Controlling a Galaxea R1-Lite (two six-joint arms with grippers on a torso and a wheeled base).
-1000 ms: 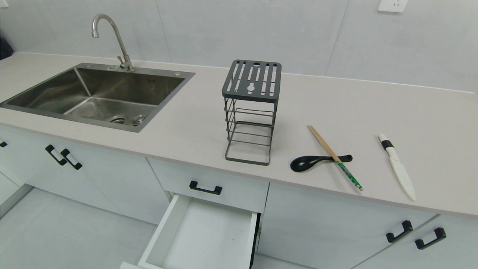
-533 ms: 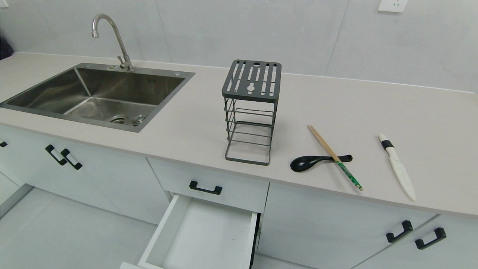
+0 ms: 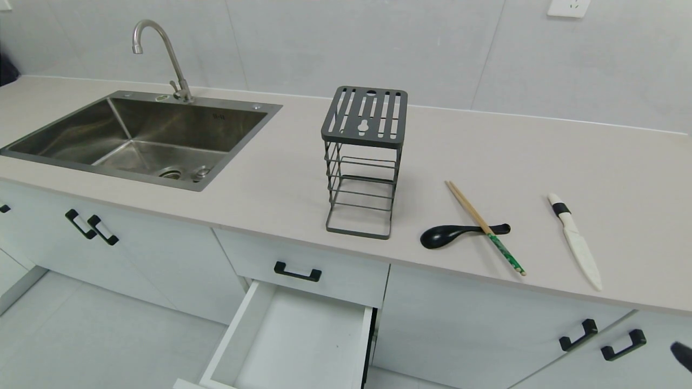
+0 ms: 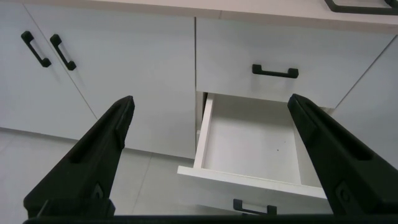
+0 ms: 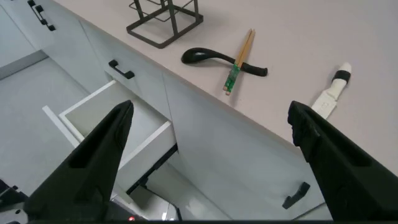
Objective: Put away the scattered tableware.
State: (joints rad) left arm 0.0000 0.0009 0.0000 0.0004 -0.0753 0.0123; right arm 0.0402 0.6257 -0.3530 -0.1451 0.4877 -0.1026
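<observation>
- Only one thing is new since the earlier frames: a dark tip (image 3: 683,355) pokes in at the lower right edge of the head view. I take it to be part of the right gripper (image 5: 210,109) coming up toward the counter.
- Everything on the countertop (image 3: 259,189) lies where it was, so no tableware has been put away yet.
- The black spoon (image 3: 454,234) rests near the front edge, just right of the wire utensil rack (image 3: 363,162).
- The chopsticks (image 3: 484,226) lie as a pair across the spoon's handle, touching it.
- The white knife (image 3: 576,241) lies farther right, apart from both.
- The right gripper's fingers are spread wide and hold nothing. It hangs off the counter front, with spoon, chopsticks and knife ahead of it.
- The left gripper (image 4: 210,102) is likewise spread and empty, low before the open drawer (image 4: 249,143).
- My judgement: the right arm is nearest the tableware, so a first pick there seems likely.
</observation>
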